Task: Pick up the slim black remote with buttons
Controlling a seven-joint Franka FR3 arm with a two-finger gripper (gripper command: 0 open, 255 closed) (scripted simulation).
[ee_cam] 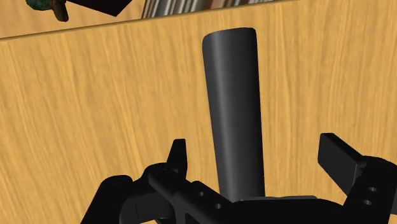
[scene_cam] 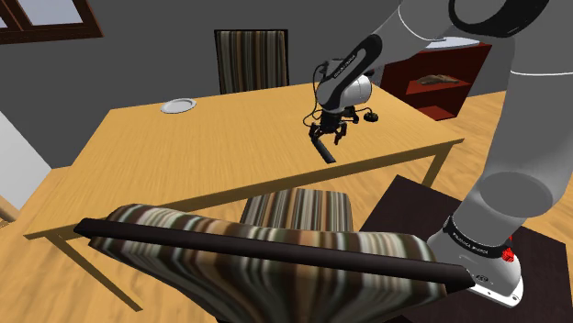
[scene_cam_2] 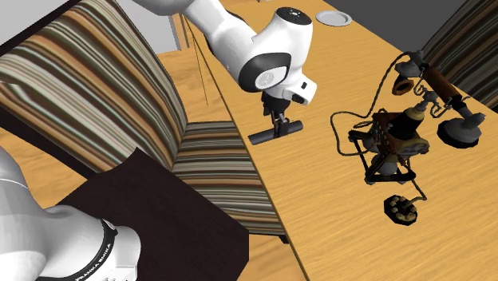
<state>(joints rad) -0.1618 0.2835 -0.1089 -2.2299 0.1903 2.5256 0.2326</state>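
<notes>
Remote (ee_cam: 232,108): slim dark bar laid flat on the table (scene_cam: 184,156), near the telephone (scene_cam_2: 395,128) (buttons not made out).
Gripper (ee_cam: 254,143): spread wide, the remote straddled, not touched.
Handling: judged light, stiff, slick; best clasped across the narrow width.

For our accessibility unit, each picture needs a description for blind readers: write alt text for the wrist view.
A slim black remote lies on a wooden table, between the two black fingers of the open gripper, which stand apart on either side without touching it. Beyond the table's edge shows part of a striped chair.
</notes>
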